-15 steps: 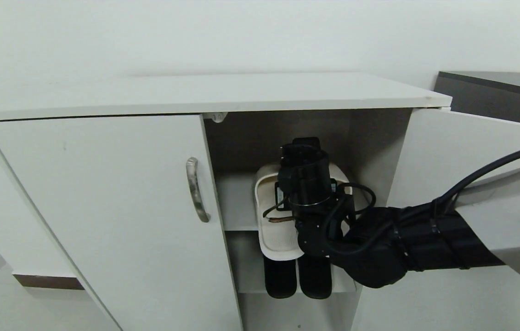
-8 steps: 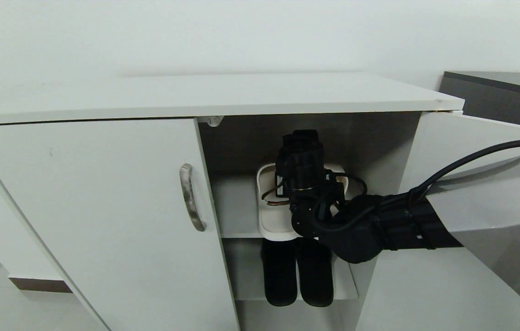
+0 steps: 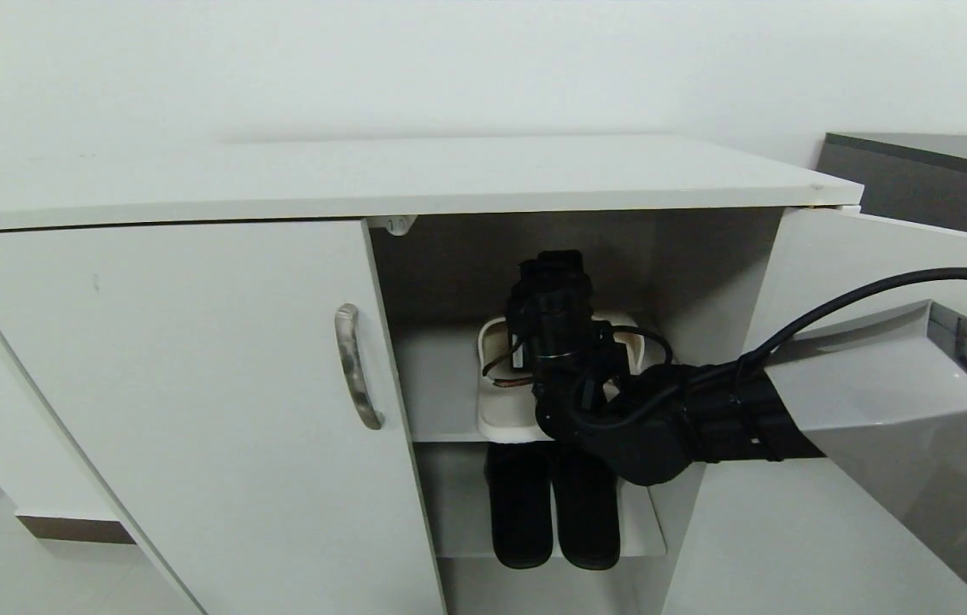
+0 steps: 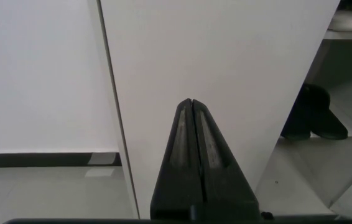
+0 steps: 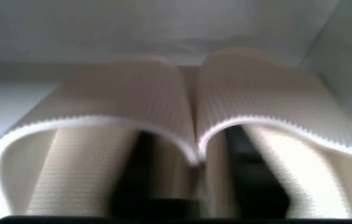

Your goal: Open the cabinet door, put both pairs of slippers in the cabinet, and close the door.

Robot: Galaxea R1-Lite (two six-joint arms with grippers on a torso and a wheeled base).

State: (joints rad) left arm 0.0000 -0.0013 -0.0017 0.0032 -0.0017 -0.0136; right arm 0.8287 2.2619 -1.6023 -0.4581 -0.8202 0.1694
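The white cabinet (image 3: 364, 179) has its right door (image 3: 859, 256) swung open and its left door (image 3: 193, 384) closed. A white pair of slippers (image 3: 501, 401) lies on the upper shelf (image 3: 436, 384), heels at the shelf's front edge. My right gripper (image 3: 556, 290) is inside the cabinet over them. In the right wrist view, the white slippers' (image 5: 126, 99) inner strap edges are close together as my right gripper (image 5: 194, 171) opens. A black pair of slippers (image 3: 552, 504) lies on the lower shelf (image 3: 458, 504). My left gripper (image 4: 191, 102) is shut on nothing, low in front of the closed door, black slippers (image 4: 313, 115) beyond.
A metal handle (image 3: 353, 367) sits at the closed door's right edge. The open door stands close beside my right arm. A dark grey surface (image 3: 928, 171) lies behind at the right. Pale floor (image 4: 51, 186) lies to the cabinet's left.
My right arm has pushed the white slippers deeper onto the upper shelf, their heels no longer overhanging the black pair. The head camera shifted a little early on.
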